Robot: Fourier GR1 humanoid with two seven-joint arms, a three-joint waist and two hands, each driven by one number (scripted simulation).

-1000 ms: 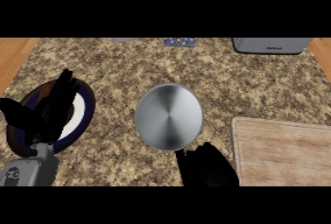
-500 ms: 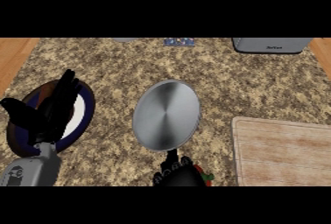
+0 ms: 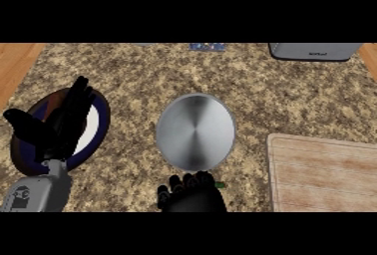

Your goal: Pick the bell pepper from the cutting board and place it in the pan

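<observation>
Head view: steep look down on the speckled counter (image 3: 294, 99); notes run left to right.
Left hand (image 3: 55, 124): open, fingers straight and up, resting over the blue-rimmed plate (image 3: 101, 119) at the left. Leave it parked.
Pan (image 3: 196, 132): steel, centre of the counter, nothing in it.
Right hand (image 3: 193, 195): at the near edge, just near of the pan rim, fingers curled round something.
Bell pepper (image 3: 219, 185): mostly hidden in that fist; only a green fleck shows at its right side. You can take it as held, not yet over the pan.
Cutting board (image 3: 324, 174): near right, wooden, bare.
Step in hand: carry to pan, by my reading.
How to do it well: lift clear of the rim, move far until the fist sits over the pan's middle, lower, then uncurl.
Risk: rim clip on a low approach.
</observation>
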